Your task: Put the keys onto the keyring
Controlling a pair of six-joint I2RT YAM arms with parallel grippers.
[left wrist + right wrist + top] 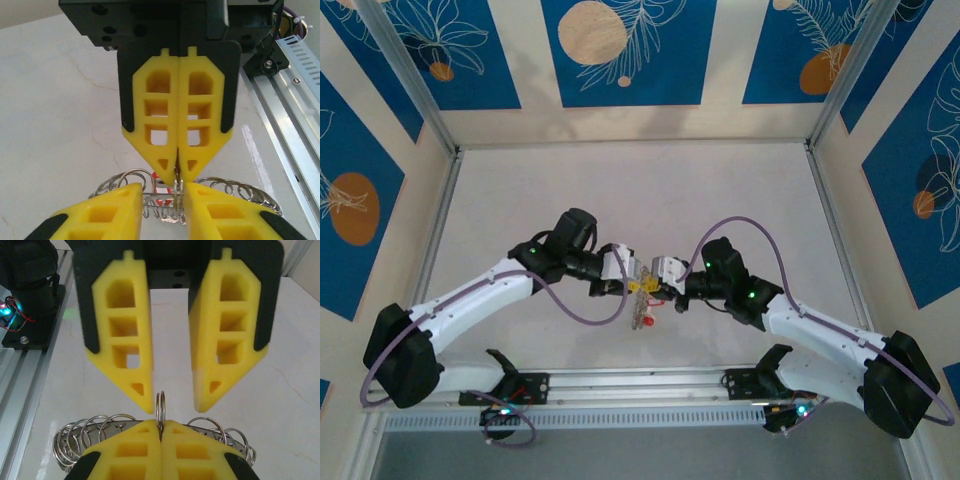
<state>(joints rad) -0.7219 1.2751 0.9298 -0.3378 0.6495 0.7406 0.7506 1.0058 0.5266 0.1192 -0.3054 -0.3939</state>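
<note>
A: How are the grippers set?
B: The right gripper [161,426] is closed tight, and a thin wire loop [160,401] at the edge of the keyring [100,426] is pinched between its tips. The left gripper [172,405] is seen facing it, jaws partly apart and nothing clamped. The loop stands before its gap, touched by neither finger as far as can be told.
A: Why so?
B: It is judged that the ring is steadied above the table [720,190] so that it can be worked on from the other side.
A: And its direction?
B: The pinched loop is presented upright and edge-on, pointing at the left gripper. The keyring's width is spread crosswise to the line between the arms. The keys [645,320] are made out hanging just beneath it, a red head lowest
</note>
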